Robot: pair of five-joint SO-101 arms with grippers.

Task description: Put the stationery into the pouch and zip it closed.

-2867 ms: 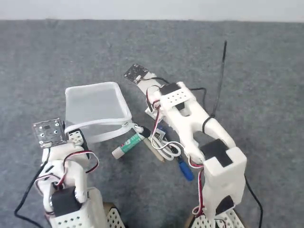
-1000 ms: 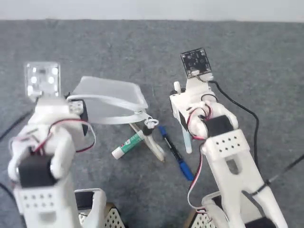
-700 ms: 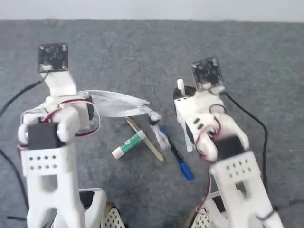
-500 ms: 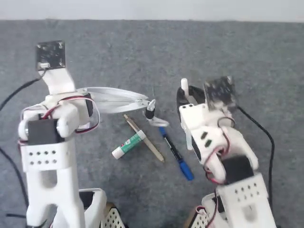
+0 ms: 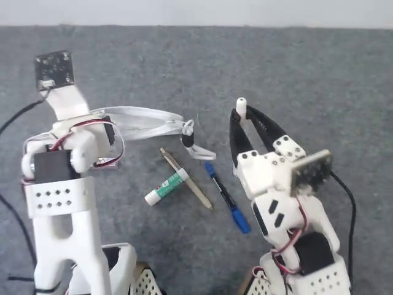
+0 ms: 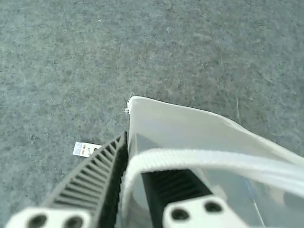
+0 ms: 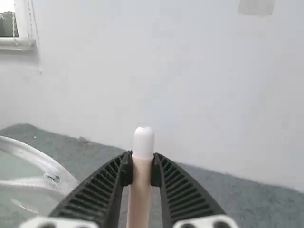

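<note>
My right end effector (image 7: 141,167) is clenched on a white pen (image 7: 142,142), tip up, right of centre in the high view; my left end effector (image 6: 133,159) grips the rim of the pouch (image 5: 142,118), lifted at upper left. I judge the pen should be tipped toward the pouch mouth, and lined up along it, before release. Glue stick (image 5: 166,187), pencil (image 5: 188,179) and blue pen (image 5: 227,200) lie on the desk (image 5: 319,92) at lower centre.

Translucent white zip pouch (image 5: 144,120): lifted from flat to edge-on, upper left. Slim white stick (image 5: 242,103): raised upright in right gripper (image 5: 242,114), centre.
</note>
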